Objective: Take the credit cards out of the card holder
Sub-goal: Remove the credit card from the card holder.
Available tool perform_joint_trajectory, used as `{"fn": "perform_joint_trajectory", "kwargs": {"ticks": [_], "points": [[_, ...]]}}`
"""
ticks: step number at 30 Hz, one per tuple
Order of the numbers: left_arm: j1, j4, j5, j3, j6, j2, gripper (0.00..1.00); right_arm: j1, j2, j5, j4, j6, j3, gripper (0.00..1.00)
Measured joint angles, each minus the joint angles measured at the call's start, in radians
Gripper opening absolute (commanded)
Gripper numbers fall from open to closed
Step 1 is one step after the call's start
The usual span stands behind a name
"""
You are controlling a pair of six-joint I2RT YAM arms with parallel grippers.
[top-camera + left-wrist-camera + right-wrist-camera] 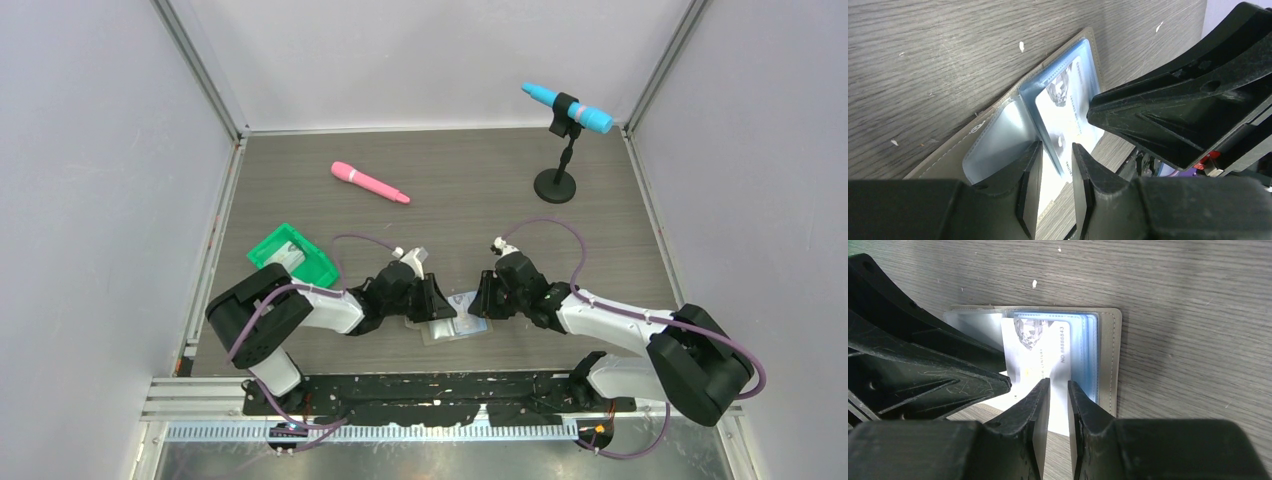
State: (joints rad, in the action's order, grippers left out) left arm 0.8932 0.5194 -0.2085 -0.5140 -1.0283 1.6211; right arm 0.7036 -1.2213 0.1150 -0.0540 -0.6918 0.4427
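Observation:
The card holder [462, 328] lies open on the table between my two grippers, grey cover [1109, 355] down, pale blue pockets up. A whitish credit card [1033, 360] with faint print sticks partly out of a pocket toward the near edge; it also shows in the left wrist view [1068, 120]. My left gripper [1057, 147] is low over the holder [948, 160], jaws a little apart, with a pocket edge running between them. My right gripper [1058, 383] is over the card's near part, jaws narrowly apart with nothing clamped. The two grippers [435, 300] [483, 297] almost touch.
A green tray [318, 268] holding a pale flat piece stands behind the left arm. A pink microphone [370, 183] lies further back. A blue microphone [567, 108] sits on a black stand [555, 185] at the back right. Walls enclose the table.

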Motion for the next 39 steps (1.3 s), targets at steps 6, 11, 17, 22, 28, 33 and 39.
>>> {"fn": "perform_joint_trajectory", "kwargs": {"ticks": [6, 11, 17, 22, 28, 33, 39], "points": [[-0.007, 0.036, -0.011, 0.006, -0.028, 0.011, 0.23, 0.000, 0.000, 0.000, 0.003, -0.008, -0.002, 0.26], [-0.012, 0.053, -0.022, 0.007, -0.045, 0.023, 0.08, 0.000, 0.000, 0.000, 0.005, -0.016, -0.004, 0.26], [-0.025, 0.076, -0.035, 0.014, -0.074, 0.025, 0.00, -0.002, -0.002, 0.000, 0.006, -0.019, -0.004, 0.26], [-0.031, 0.102, -0.043, 0.035, -0.099, 0.021, 0.00, -0.006, -0.003, 0.003, 0.009, -0.021, -0.005, 0.27], [-0.050, 0.110, -0.050, 0.063, -0.123, -0.003, 0.00, -0.009, -0.003, 0.003, 0.009, -0.022, -0.006, 0.27], [-0.079, 0.109, -0.055, 0.105, -0.126, -0.043, 0.00, -0.012, -0.003, 0.004, 0.009, -0.022, -0.006, 0.27], [-0.104, 0.088, -0.060, 0.139, -0.123, -0.110, 0.00, -0.014, -0.003, 0.005, 0.008, -0.021, -0.005, 0.27]]}}
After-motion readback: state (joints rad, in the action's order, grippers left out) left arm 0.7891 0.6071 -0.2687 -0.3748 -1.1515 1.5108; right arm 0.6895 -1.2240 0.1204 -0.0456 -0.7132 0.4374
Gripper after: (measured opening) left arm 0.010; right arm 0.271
